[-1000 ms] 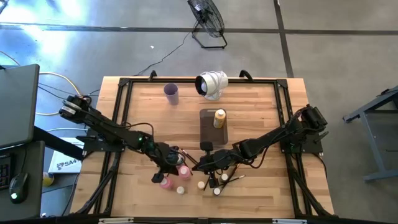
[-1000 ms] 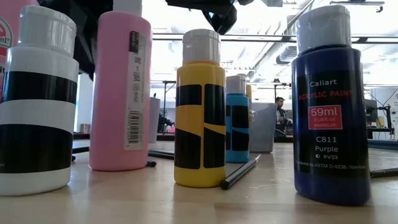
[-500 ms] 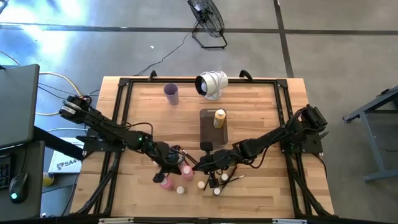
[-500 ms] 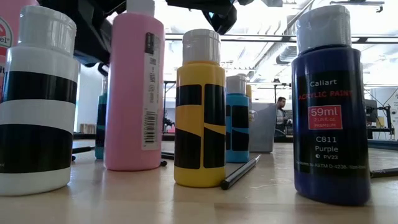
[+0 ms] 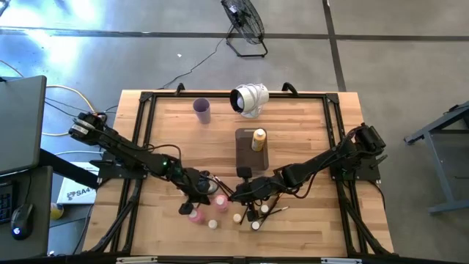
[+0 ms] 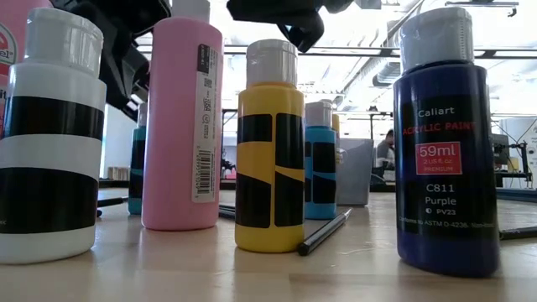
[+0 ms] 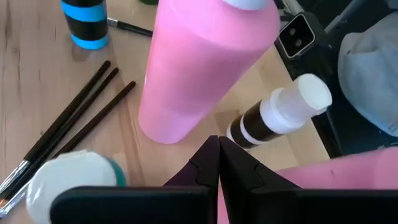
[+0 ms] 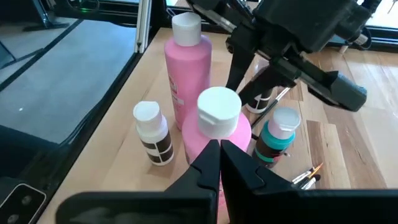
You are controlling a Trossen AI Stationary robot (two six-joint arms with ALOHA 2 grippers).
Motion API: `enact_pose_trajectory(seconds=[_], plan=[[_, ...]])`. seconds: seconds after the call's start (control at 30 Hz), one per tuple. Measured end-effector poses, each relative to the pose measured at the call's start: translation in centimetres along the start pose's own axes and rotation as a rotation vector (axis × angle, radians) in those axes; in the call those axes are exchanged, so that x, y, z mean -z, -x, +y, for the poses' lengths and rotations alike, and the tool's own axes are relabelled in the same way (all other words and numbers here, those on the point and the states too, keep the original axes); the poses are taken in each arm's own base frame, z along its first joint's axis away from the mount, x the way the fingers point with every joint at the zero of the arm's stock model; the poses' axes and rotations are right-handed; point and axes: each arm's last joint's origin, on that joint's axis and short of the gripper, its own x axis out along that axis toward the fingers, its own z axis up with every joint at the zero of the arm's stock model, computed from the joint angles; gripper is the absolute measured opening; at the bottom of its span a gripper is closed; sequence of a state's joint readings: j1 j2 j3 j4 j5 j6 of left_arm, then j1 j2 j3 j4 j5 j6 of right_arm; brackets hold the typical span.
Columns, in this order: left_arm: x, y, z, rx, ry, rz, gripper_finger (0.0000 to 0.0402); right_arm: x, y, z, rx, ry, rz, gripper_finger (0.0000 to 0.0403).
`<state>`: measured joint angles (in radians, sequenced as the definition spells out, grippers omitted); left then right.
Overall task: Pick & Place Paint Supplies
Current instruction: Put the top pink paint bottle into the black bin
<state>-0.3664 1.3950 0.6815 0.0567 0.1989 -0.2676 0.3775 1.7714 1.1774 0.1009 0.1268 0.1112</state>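
Observation:
Small paint bottles stand in a cluster near the table's front edge. An upright pink bottle [image 5: 220, 202] stands between my two grippers. My left gripper [image 7: 217, 142] is shut, its tips close by this bottle's lower side [image 7: 177, 127]. My right gripper [image 8: 219, 146] is shut and hangs on the bottle's other side, at cap height, apart from it in the low view. A second pink bottle [image 8: 186, 62], a striped white-capped bottle [image 6: 50, 134], a yellow one [image 6: 268, 143], a purple one [image 6: 440, 143] and dark paintbrushes [image 7: 74, 118] are around them. My left gripper's shut fingertips [image 7: 211, 146] come slanting down from the table's left and far side toward the lower side of the upright pink bottle. Whether they touch it I cannot tell. The bottle stands on its base on the table.
A grey tray [image 5: 249, 158] with an orange-yellow bottle [image 5: 259, 138] lies mid-table. A lilac cup [image 5: 202, 110] and a white object [image 5: 250, 99] stand at the far edge. A black frame [image 5: 146, 132] runs around the tabletop.
The upright pink bottle has slid a little toward the table's right edge and turned about its own axis, its label swinging round. It has stayed upright on its base. In the low view a teal bottle now shows behind it.

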Motion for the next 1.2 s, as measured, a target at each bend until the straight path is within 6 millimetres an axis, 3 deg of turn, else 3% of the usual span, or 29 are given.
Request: enact_pose_trajectory(seconds=[0.43, 0.9, 1.2], plan=[[-0.7, 2.2, -0.6, -0.006, -0.039, -0.051, 0.0005, -0.2, -0.1, -0.1, -0.026, -0.055, -0.018, 0.0011], [-0.7, 2.2, -0.5, -0.021, -0.035, -0.044, 0.0005, -0.5, 0.0, 0.0, -0.029, -0.061, -0.048, 0.0187], [-0.7, 2.2, -0.5, -0.023, -0.034, -0.045, 0.0005, -0.2, -1.3, 0.0, -0.039, -0.065, -0.11, 0.0201]])
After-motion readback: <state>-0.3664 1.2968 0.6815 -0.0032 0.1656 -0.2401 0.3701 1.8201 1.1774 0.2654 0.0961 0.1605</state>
